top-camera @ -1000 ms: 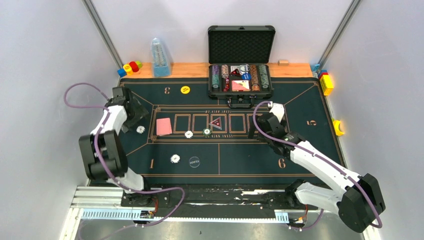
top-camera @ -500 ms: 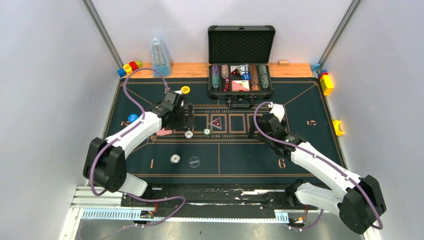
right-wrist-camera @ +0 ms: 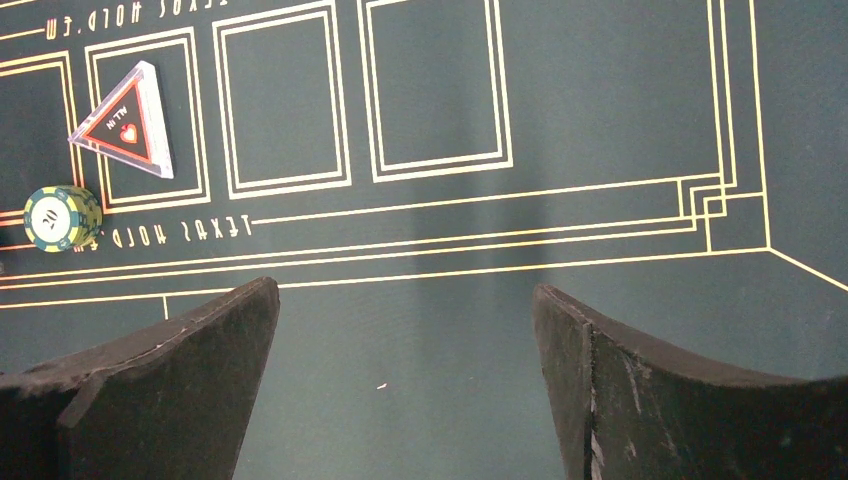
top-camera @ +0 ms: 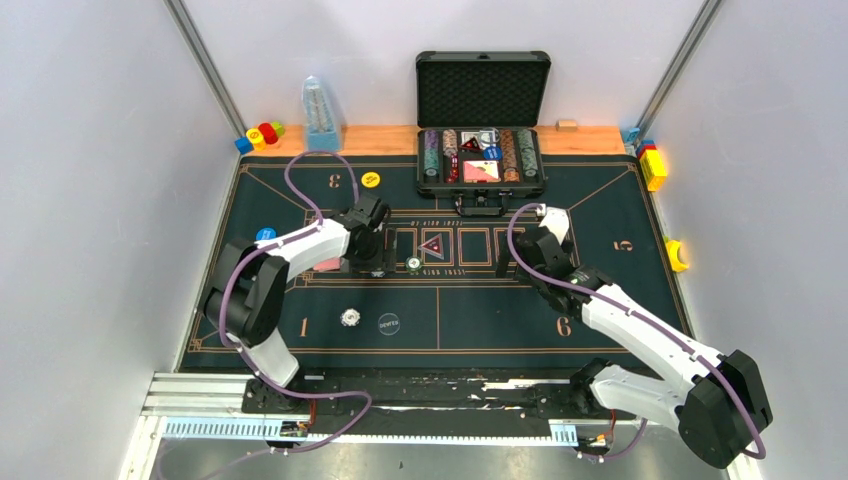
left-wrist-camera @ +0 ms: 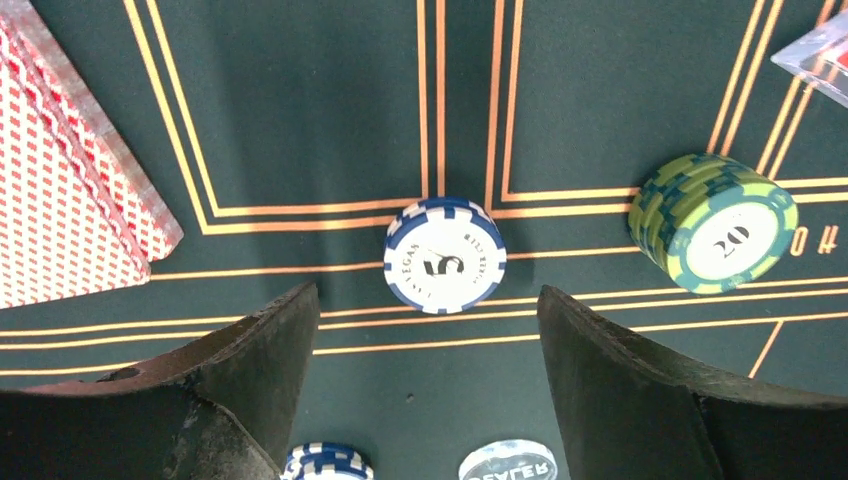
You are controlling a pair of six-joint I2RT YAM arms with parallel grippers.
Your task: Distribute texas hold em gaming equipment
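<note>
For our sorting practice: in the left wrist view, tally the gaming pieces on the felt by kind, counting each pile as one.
Blue-and-white chips: 2
Green chips: 1
Dealer button: 1
Card pile: 1
Clear triangle marker: 1
Total: 6

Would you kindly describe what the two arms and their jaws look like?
The left arm and right arm match: white link shells, chunky black joint housings, and a purple cable looping along each. On the left gripper and right gripper, the jaws are broad, black, curved wedges with scuffed surfaces. No readable markings show.
</note>
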